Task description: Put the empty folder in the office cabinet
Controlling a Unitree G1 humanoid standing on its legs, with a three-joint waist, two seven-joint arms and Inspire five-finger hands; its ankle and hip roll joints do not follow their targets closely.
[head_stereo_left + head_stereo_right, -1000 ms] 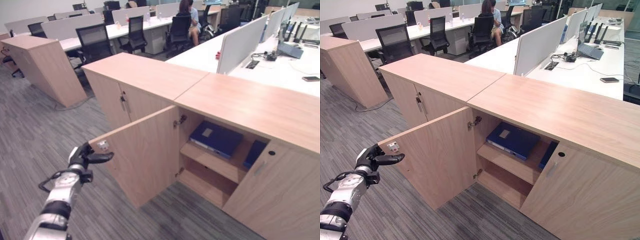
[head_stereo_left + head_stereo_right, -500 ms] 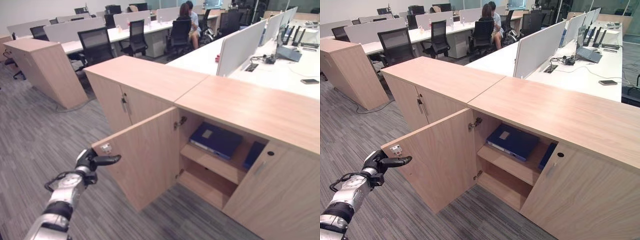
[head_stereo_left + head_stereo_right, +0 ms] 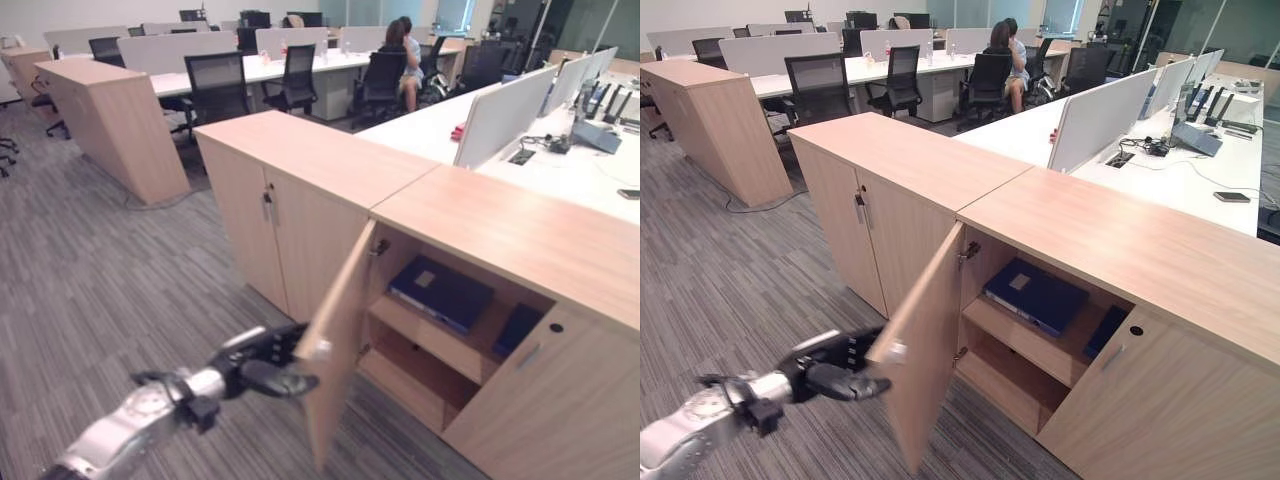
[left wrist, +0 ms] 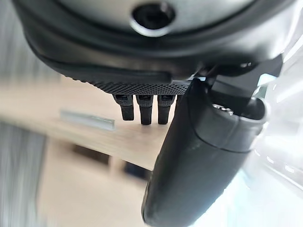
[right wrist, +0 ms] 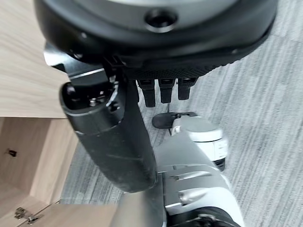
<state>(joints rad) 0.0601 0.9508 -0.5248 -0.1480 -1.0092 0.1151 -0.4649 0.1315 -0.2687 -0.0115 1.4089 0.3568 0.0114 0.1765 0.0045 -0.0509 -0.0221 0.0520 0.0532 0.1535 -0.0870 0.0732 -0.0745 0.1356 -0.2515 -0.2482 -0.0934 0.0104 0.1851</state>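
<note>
A blue folder [image 3: 442, 292] lies flat on the upper shelf of the open wooden office cabinet [image 3: 520, 225]. A second blue folder [image 3: 517, 328] lies flat at the shelf's right end. The cabinet's left door [image 3: 342, 345] stands about half open. My left hand [image 3: 262, 360] rests against the door's outer face near its free edge, fingers straight and thumb out, holding nothing. The left wrist view shows that hand [image 4: 189, 156] with wood and a silver handle [image 4: 87, 119] past it. My right hand [image 5: 113, 137] hangs relaxed and empty over the carpet.
A shut cabinet [image 3: 290, 210] adjoins on the left, and the open cabinet's right door [image 3: 545, 400] is shut. Behind are desks with white dividers [image 3: 500, 115], office chairs [image 3: 215, 90] and a seated person [image 3: 405, 50]. Another wooden cabinet [image 3: 110, 120] stands far left on the grey carpet.
The door has swung from wide open to about half open. My left hand has moved right with it, against its outer face. The camera has shifted too.
</note>
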